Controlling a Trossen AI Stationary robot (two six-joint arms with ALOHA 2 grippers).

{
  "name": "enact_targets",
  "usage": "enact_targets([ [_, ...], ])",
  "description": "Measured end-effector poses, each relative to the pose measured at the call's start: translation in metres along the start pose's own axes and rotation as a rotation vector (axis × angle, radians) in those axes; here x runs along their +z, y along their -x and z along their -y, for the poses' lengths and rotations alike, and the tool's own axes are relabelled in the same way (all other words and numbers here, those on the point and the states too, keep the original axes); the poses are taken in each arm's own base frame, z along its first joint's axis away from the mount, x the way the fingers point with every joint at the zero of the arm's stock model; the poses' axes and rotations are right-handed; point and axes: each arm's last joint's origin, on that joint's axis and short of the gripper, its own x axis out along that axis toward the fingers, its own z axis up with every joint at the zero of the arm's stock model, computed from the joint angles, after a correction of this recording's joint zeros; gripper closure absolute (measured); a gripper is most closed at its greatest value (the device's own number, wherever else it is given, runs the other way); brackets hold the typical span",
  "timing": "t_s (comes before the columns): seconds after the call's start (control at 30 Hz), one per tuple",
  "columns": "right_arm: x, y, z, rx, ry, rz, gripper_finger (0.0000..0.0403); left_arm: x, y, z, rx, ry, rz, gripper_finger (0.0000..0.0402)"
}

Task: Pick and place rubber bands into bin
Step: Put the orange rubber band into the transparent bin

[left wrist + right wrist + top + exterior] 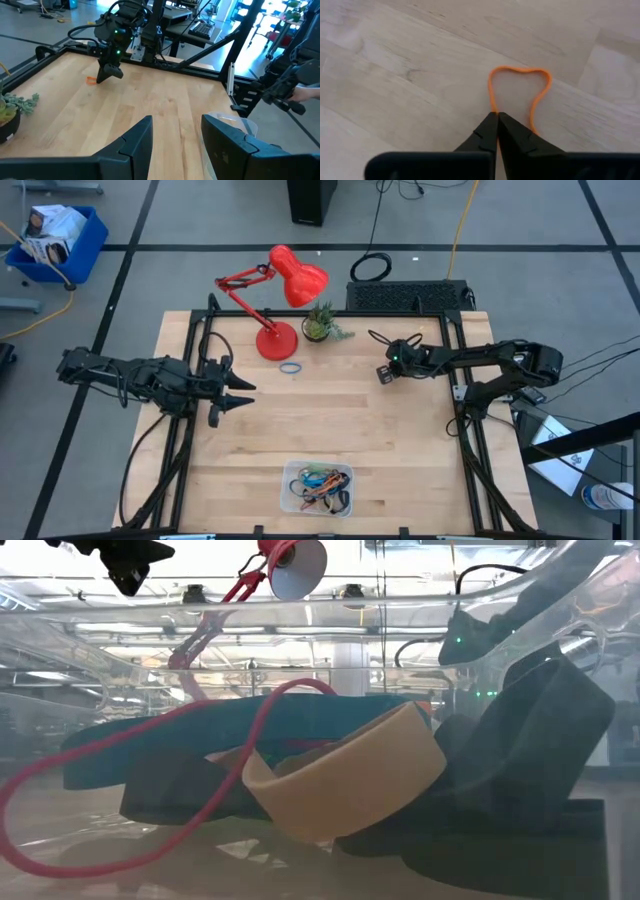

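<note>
Jaws of the right gripper (497,116) are pinching one strand of the orange rubber band (520,95) flat on the table's right side; lifting straight and slowly seems wise before carrying to the bin (290,480); left gripper (238,397) is waiting, spread, at left.

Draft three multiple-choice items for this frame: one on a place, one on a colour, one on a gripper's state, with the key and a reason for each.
1. Where does the blue rubber band lie?
A. in the bin
B. on the table beside the red lamp's base
C. under the left gripper

2. What colour is the band at the right gripper?
A. orange
B. green
C. black

3. How does the left gripper stand?
A. shut on a band
B. open, holding nothing
C. shut, empty

Key: 1 B, the high view shows it by the red lamp, far from the bin. 2 A, the orange band shows in the right wrist view, pinched by shut fingers. 3 B, a bare gap shows between its fingers.
</note>
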Motion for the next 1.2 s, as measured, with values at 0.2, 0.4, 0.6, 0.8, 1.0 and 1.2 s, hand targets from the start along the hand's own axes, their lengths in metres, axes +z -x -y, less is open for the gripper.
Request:
enact_targets([
  [0.2,0.002,0.006,-0.002,0.042,0.008,0.032,0.0401,0.0,0.0,0.0,0.0,-0.001,0.0,0.0227],
  [0.4,0.015,0.028,-0.008,0.173,0.011,0.181,0.0402,0.0,0.0,0.0,0.001,-0.001,0.001,0.0227],
  [0.6,0.03,0.068,-0.02,0.367,0.012,0.443,0.0402,0.0,0.0,0.0,0.0,-0.001,0.002,0.0227],
  [0.8,0.034,0.123,-0.033,0.61,0.091,0.759,0.0403,0.0,0.0,0.0,0.0,0.0,0.002,0.0227],
  [1.0,0.028,0.172,-0.041,0.896,0.179,0.993,0.0403,0.0,0.0,0.0,0.0,0.005,0.004,0.0227],
  [1.2,0.022,0.208,-0.061,1.018,0.307,1.025,0.0403,0.0,0.0,0.0,0.0,0.005,0.004,0.0227],
])
